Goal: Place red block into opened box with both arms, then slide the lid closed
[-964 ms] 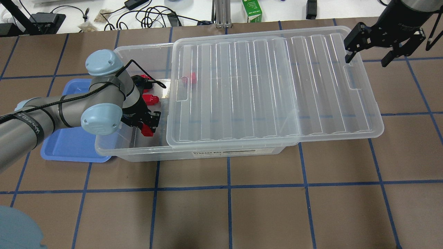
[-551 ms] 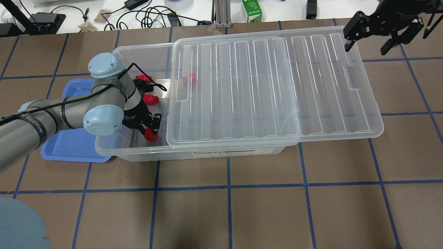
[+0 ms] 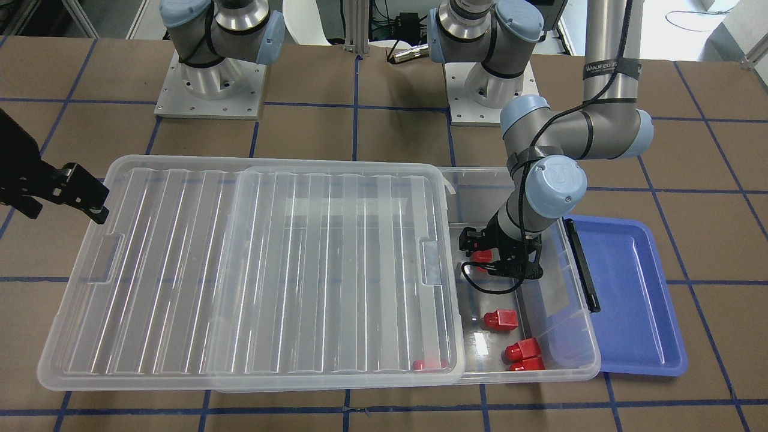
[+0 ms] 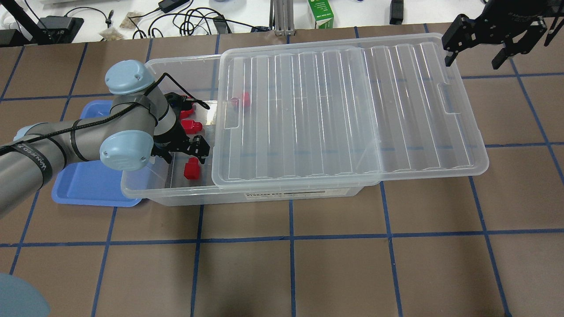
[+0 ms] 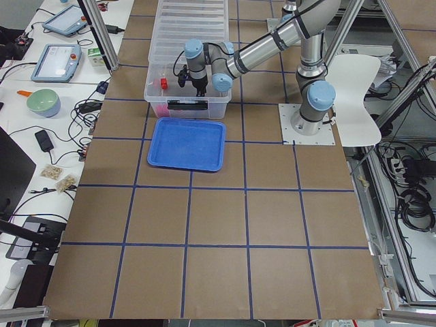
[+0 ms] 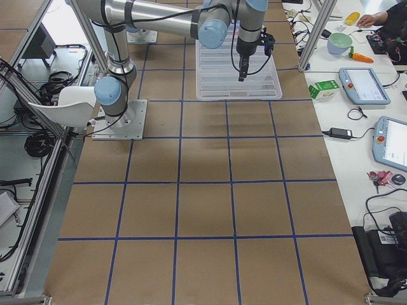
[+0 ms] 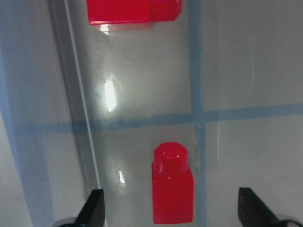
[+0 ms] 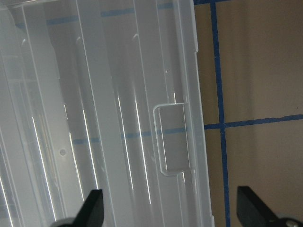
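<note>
Right gripper [image 4: 472, 60] hangs with its jaws spread and empty above the end of the lid that sticks out past the box, on the robot's right side. Left gripper [image 4: 181, 155] is down inside the box's uncovered end, jaws likewise apart, holding nothing.

The box [image 4: 176, 190], a large shallow bin of clear plastic, has a black bar [image 3: 581, 264] along one short end. The lid [image 4: 343, 114], a big ribbed sheet of translucent plastic, rests on the box with its long axis along the box's. It is offset toward the end opposite the bar, so the bar end is open. To close, I judge it must travel along that axis toward the bar. The right gripper is the nearer one to the overhanging edge and its rectangular notch [image 8: 173, 139]. The left arm stands in the lid's path and would have to lift out first.

The red block [image 7: 173, 194], a small bright plastic cube with a stub, lies on the box floor directly beneath the left gripper, touched by neither finger.
</note>
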Controlling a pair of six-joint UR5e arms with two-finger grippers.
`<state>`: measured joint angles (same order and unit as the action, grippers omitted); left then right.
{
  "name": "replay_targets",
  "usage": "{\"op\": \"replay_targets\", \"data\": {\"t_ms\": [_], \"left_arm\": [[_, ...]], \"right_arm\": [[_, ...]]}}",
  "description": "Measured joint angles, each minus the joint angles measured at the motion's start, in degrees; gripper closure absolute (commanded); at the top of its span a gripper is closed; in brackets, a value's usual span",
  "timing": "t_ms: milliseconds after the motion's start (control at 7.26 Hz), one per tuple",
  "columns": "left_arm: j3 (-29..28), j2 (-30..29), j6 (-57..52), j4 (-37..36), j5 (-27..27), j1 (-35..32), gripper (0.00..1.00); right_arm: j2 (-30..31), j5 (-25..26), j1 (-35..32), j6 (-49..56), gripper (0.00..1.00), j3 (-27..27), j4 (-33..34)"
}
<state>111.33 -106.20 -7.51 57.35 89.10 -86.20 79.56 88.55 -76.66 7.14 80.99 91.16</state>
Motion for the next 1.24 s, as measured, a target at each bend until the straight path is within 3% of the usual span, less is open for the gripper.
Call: {"op": "replay_targets", "data": {"t_ms": [275,688,1239], "left_arm": [[-2.0,3.4,0.2,5.0,0.6,-0.1,0.00],[-11.7,9.9,1.3,21.5,1.4,-0.9,0.00],[-16.2,16.8,2.5,26.7,1.6,-1.6,0.00]], "right_arm": [[0.3,0.7,0.1,0.0,0.00,0.3,-0.3],[1.5,3.4,0.1,0.2,0.00,0.5,-1.3],[5.1,4.6,0.3,0.8,0.00,0.8,-9.9]]}}
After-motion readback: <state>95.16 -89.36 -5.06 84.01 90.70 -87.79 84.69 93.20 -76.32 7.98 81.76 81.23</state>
